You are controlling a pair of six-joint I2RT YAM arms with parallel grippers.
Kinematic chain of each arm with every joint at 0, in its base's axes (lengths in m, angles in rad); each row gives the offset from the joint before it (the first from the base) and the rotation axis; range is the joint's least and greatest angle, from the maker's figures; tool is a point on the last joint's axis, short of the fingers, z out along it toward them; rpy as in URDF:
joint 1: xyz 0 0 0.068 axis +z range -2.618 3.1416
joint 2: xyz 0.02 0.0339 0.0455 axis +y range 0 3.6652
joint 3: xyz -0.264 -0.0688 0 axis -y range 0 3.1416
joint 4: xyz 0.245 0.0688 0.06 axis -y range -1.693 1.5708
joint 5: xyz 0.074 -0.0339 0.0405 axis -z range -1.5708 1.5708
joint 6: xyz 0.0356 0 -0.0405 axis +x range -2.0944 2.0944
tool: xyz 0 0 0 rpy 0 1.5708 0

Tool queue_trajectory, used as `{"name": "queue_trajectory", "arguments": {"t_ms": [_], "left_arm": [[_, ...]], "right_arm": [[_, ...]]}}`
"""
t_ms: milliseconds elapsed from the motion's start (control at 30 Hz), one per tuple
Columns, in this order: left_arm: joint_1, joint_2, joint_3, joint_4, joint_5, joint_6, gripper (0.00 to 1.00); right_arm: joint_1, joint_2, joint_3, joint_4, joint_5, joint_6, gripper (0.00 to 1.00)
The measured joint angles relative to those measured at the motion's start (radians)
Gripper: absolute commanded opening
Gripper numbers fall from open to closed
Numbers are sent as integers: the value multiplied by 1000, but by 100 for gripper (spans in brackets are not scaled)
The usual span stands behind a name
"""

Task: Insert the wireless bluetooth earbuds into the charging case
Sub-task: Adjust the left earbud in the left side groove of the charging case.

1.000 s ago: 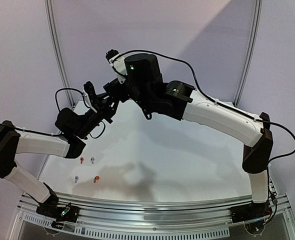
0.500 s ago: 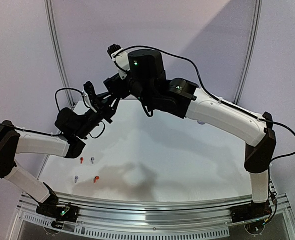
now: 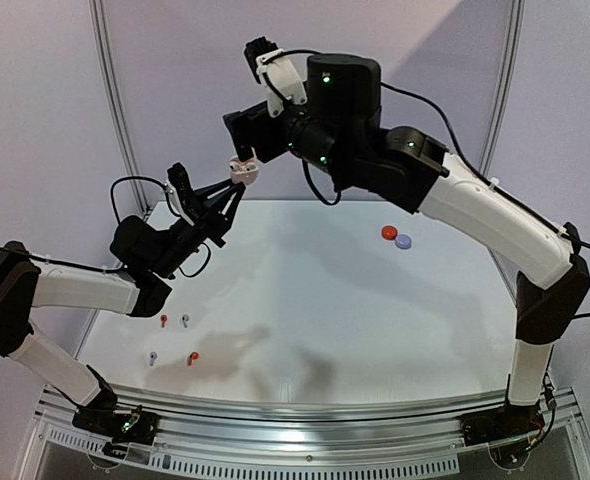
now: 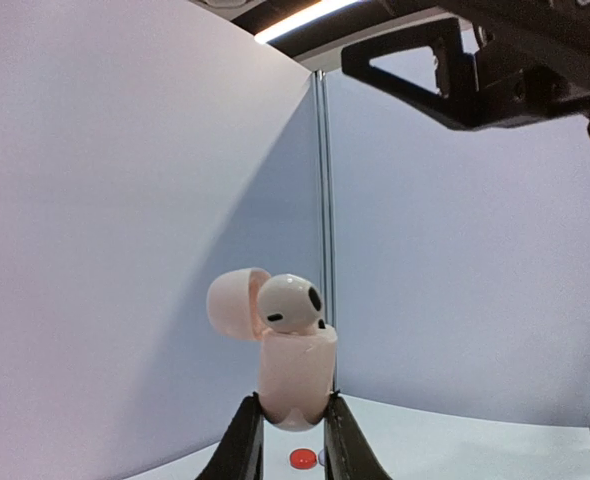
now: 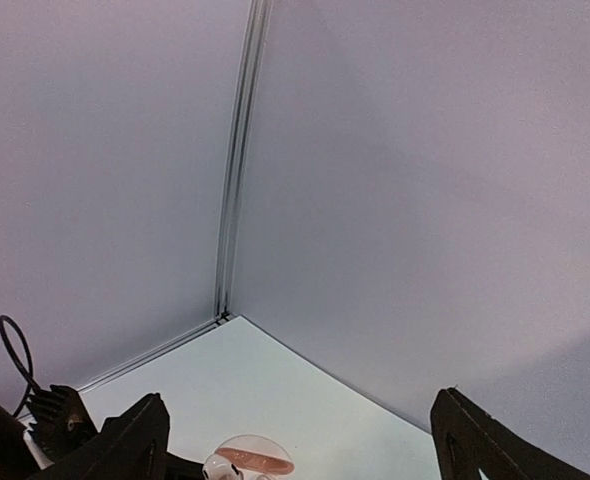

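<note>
At the left of the table [image 3: 305,300] lie two red earbuds [image 3: 192,357] and two grey earbuds [image 3: 185,320], loose and well apart from any case; by my reckoning these four are the work left. Above them the left gripper [image 3: 237,185] is clamped tight on the base of a white case [image 4: 295,370], held high in the air with its lid hinged back. A white earbud [image 4: 290,303] sits in its mouth, head standing proud, so it may not be fully home; whether a second one is inside I cannot tell. Just above, the right gripper [image 5: 300,420] is spread wide and carries nothing. Far right on the table rest a red case [image 3: 389,232] and a lavender case [image 3: 405,241], touching.

Only the left wrist view shows the seated earbud clearly. The right wrist view looks down on the lid. Only the overhead view shows the loose earbuds.
</note>
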Motion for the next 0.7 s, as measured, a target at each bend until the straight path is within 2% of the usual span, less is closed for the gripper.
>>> {"name": "queue_trajectory", "arguments": {"t_ms": [100, 267, 500, 700], "left_arm": [[0, 0, 0, 0, 8, 0, 0], [1, 0, 0, -1, 35, 0, 0], [2, -1, 0, -3, 74, 1, 0], [3, -4, 0, -8, 125, -3, 0]], "right_arm": [[-20, -48, 0, -43, -72, 44, 74], [-34, -76, 18, -115, -134, 98, 59], [-34, -60, 20, -238, -201, 162, 60], [-26, -34, 26, -325, -230, 173, 56]]}}
